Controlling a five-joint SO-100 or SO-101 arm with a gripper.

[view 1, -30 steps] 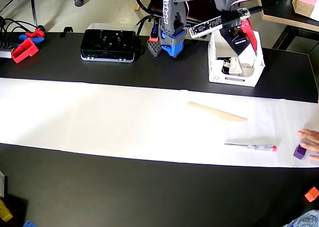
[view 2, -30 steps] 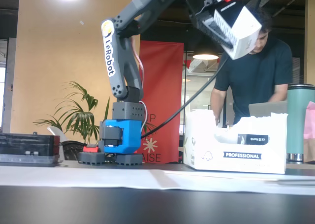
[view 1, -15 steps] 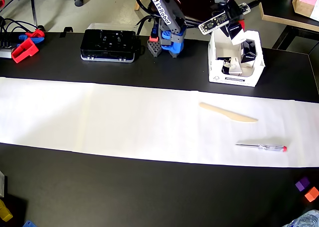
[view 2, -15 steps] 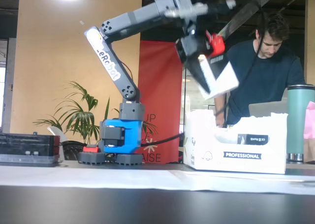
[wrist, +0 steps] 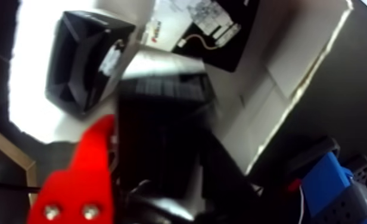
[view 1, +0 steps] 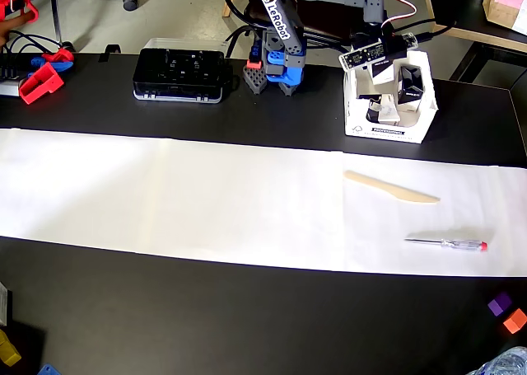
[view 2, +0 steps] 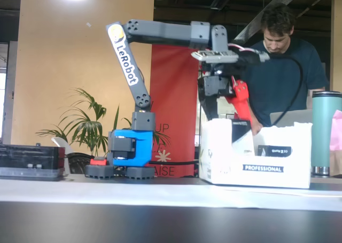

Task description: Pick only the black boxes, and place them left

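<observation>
A black box (wrist: 162, 128) is by the open gripper (view 2: 240, 112) inside the carton (view 1: 362, 124), upper right overhead; a grip seems next.

The pincer (wrist: 123, 164), one finger red, is open by a black box (wrist: 162, 131) over the white carton (wrist: 293, 77).

The jaws stand open, but can't tell how far or whether they're still opening: wrist view too blurry, with the glossy black carton (wrist: 162, 137) smeared. Tiny print unreadable. Lower part of the white open-topped cardboard box (view 1: 356, 103) interior hidden overhead.
</observation>
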